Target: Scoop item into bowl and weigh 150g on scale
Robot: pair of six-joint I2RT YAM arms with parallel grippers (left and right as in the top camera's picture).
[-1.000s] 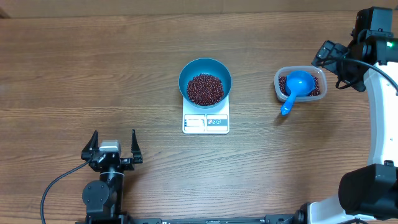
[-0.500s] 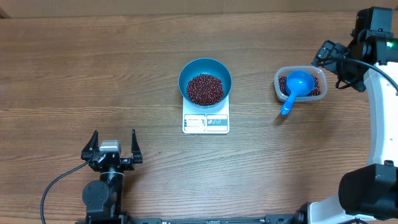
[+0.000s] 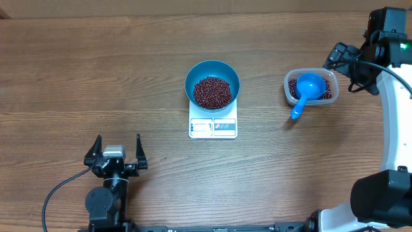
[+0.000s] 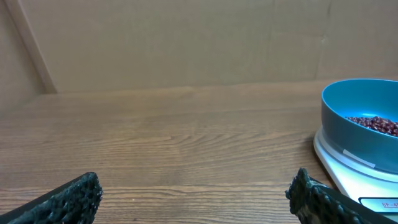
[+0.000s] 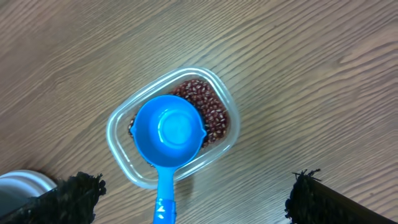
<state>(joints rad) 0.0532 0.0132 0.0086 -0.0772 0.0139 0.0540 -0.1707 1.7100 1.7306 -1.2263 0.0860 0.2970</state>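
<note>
Beans: the heap of small dark red-brown dried beans is sitting inside the bowl. It is ahead of the left gripper and off to its right, well apart from both grippers.
Bowl: the round, deep teal-blue bowl is resting squarely on the scale, with nothing touching it.
Scale: the flat white square digital scale is carrying the bowl and showing its display strip on the left gripper's side. The reading is too small to tell.
Scoop: the small bright blue plastic scoop is lying empty on the beans in the tub, directly below the right gripper. Its handle is hanging over the rim.
Tub: the clear rounded-rectangle plastic tub is holding more beans and is framed between the right gripper's fingers without being touched.
Left gripper: the left gripper is hovering low over the brown wooden table, fingers spread wide, gripping nothing.
Right gripper: the right gripper is hanging above the tub, fingers spread wide, gripping nothing.
Change: nothing is shifting; over the last second the arms, scoop and bowl are all staying exactly where they were.
Meaning: the scooping is probably pausing or ending with the scoop set down. What is left seems to be checking the weight, and the right gripper is sitting best placed to retake the scoop if more is needed.
</note>
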